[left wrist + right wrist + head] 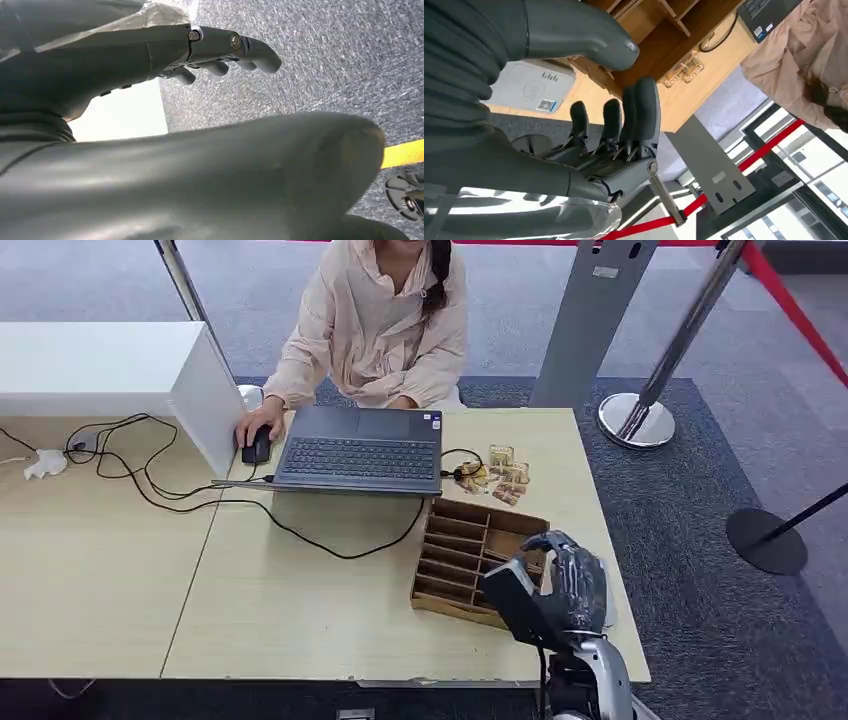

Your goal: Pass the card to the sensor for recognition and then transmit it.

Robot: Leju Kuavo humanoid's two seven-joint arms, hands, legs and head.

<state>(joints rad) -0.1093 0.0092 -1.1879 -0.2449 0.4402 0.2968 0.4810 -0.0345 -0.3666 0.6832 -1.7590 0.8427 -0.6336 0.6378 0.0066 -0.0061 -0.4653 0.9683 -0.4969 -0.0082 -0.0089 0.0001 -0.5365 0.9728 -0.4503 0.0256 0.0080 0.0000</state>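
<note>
One right hand (563, 580), open, above one wooden organizer (463, 550); perhaps four cards (500, 476).

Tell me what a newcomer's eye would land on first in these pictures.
First, the right hand, dark and empty with fingers apart, raised over the wooden slotted tray at the table's near right. Next, the person in a pale pink top at the far side, one hand on a mouse beside the open laptop. The right wrist view adds a grey sensor pad lying beside the tray.
</note>
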